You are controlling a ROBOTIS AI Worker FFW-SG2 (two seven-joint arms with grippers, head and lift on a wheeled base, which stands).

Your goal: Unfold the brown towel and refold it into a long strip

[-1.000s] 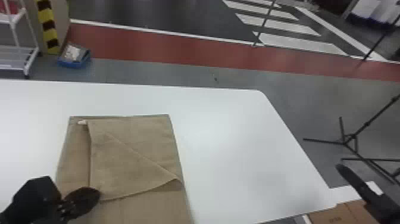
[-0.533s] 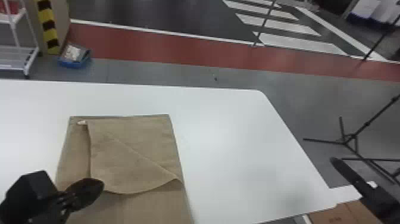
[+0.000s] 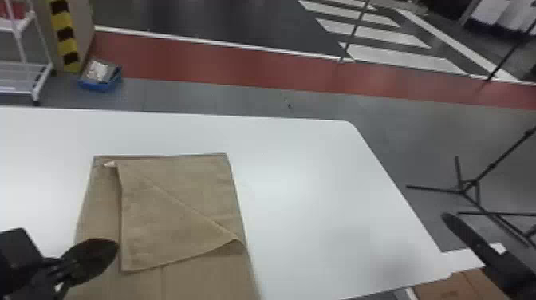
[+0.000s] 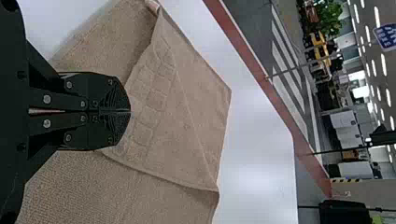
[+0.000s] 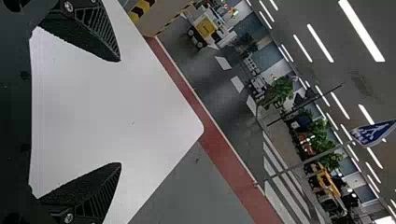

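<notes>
In the head view my left gripper (image 3: 113, 246) is at the towel's left part, beside the left edge of a folded-over flap. The brown towel (image 3: 207, 279) lies on the table, the flap (image 3: 167, 223) on its upper half with a diagonal crease and a raised right corner. A small white tag (image 3: 109, 164) shows near the upper left corner. Seen from the left wrist, the left gripper (image 4: 130, 111) is shut over the towel (image 4: 182, 116), no cloth visible between its fingers. My right gripper (image 3: 470, 239) waits off the table's right side; in its wrist view the gripper (image 5: 120, 112) stands open.
The white table (image 3: 311, 191) extends right of the towel to its slanting right edge. Cardboard (image 3: 454, 285) sits at the lower right, below table height. Beyond the table are a black tripod (image 3: 462, 190), a blue tray (image 3: 100, 84) and a white rack (image 3: 24, 75) on the floor.
The left gripper has shifted left. The flap's lower left corner, hidden half a second ago, now lies exposed on the towel. The right gripper has moved slightly left and up in the head view.
</notes>
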